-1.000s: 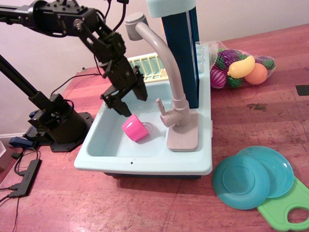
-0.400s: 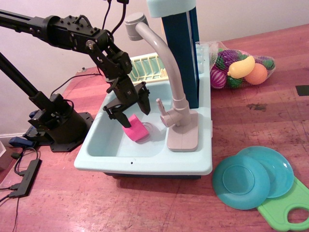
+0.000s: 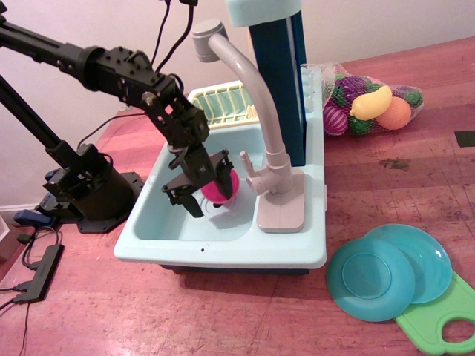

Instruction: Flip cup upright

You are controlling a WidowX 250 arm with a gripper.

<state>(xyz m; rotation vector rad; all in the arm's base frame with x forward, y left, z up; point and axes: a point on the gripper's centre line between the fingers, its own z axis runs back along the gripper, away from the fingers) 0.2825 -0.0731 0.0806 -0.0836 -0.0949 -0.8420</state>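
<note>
The hot-pink cup (image 3: 217, 190) lies on its side on the floor of the light blue toy sink (image 3: 159, 226), close to the faucet base. My black gripper (image 3: 208, 199) reaches down into the basin from the upper left. Its jaws are spread and straddle the cup, one finger (image 3: 189, 203) at the cup's left and the other finger (image 3: 225, 182) in front of its right side. The fingers hide part of the cup, and its handle does not show. I cannot see whether the pads press on it.
A grey faucet (image 3: 260, 111) and a dark blue column (image 3: 278, 81) stand right of the gripper. A pale yellow dish rack (image 3: 223, 100) sits behind the basin. Two teal plates (image 3: 390, 271), a green cutting board (image 3: 445, 319) and a net bag of toy fruit (image 3: 371, 104) lie to the right.
My gripper has come down into the basin and now straddles the cup. The cup has shifted a little right, toward the faucet base.
</note>
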